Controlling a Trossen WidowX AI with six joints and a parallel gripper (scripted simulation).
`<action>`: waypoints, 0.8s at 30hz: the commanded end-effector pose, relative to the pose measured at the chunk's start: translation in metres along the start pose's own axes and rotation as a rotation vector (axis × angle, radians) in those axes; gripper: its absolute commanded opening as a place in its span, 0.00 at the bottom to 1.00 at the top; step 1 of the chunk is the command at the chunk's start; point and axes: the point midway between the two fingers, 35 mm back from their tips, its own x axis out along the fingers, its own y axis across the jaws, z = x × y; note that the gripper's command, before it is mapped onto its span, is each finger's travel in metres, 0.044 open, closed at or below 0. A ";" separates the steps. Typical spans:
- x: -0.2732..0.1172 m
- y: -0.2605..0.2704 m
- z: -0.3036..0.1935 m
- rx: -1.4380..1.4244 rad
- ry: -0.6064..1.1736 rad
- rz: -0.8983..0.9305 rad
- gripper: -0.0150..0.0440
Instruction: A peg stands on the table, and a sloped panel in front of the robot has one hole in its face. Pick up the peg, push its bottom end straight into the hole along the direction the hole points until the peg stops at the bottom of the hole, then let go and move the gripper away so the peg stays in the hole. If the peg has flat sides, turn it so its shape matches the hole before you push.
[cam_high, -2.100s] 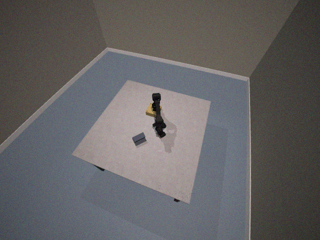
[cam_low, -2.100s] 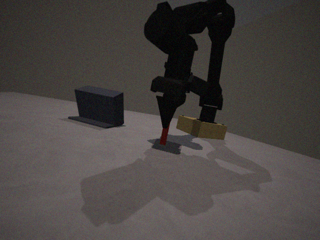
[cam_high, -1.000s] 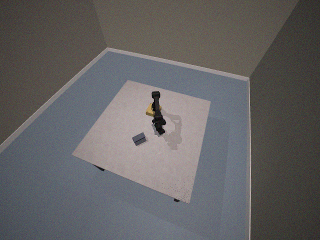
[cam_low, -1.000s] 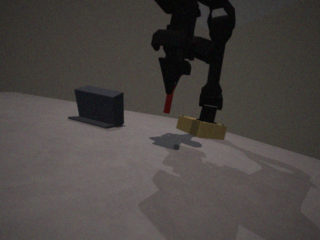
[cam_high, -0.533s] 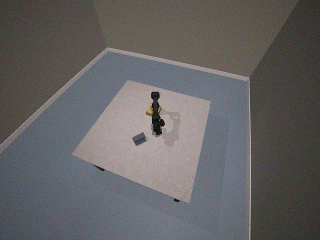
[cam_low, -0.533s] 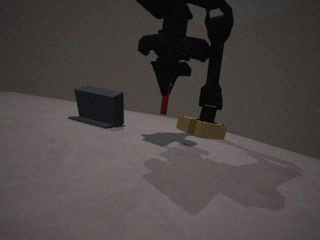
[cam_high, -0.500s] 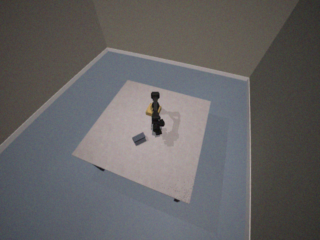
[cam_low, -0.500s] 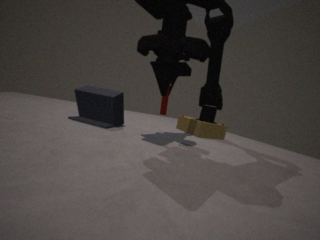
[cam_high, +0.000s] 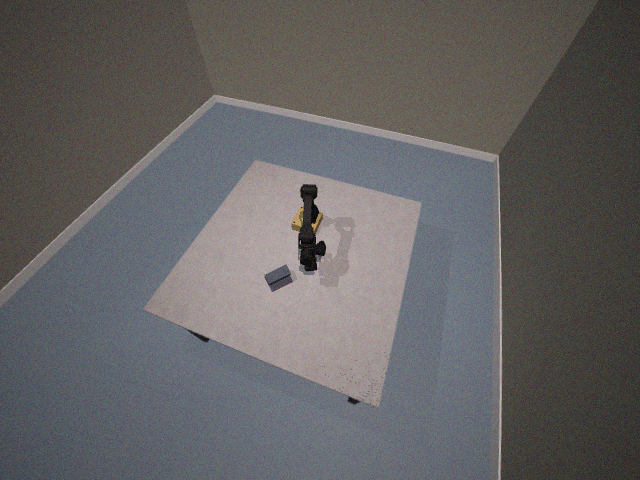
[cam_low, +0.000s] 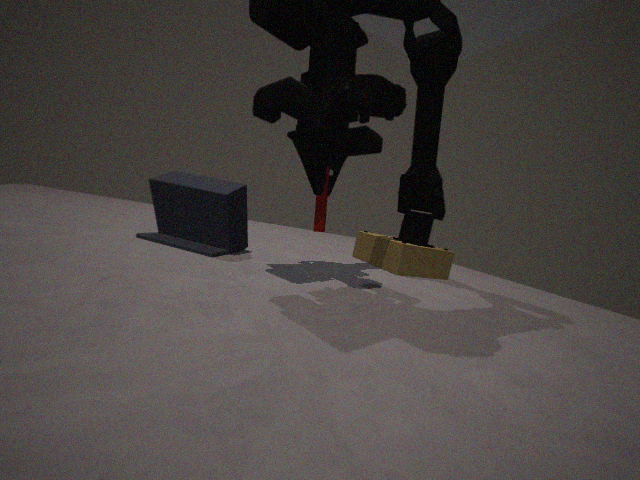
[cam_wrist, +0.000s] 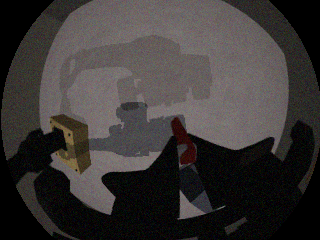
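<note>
The red peg (cam_low: 320, 215) (cam_wrist: 177, 126) is held close to upright, its lower end pointing down and clear of the table. My gripper (cam_low: 323, 191) (cam_wrist: 180, 138) is shut on the peg's upper part. In the top view the arm hides the peg and fingertips. The blue-grey panel block (cam_high: 278, 277) (cam_low: 196, 209) stands on the table, left of the gripper in the top and exterior views and apart from it. In the wrist view part of the panel (cam_wrist: 192, 183) shows between the fingers, beyond the peg. Its hole cannot be made out, nor can the peg's cross-section.
The arm's yellow base (cam_high: 298, 225) (cam_low: 421, 261) (cam_wrist: 79, 146) sits on the pale table (cam_high: 330, 330) (cam_low: 206, 361), behind the gripper in the top view and to its right in the exterior view. Shadows of the arm fall on the table below it.
</note>
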 end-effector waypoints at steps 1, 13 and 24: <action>0.002 0.001 -0.004 0.069 -0.022 0.008 0.25; 0.004 0.002 -0.016 0.245 -0.067 0.019 0.25; 0.006 0.003 -0.026 0.406 -0.109 0.031 0.25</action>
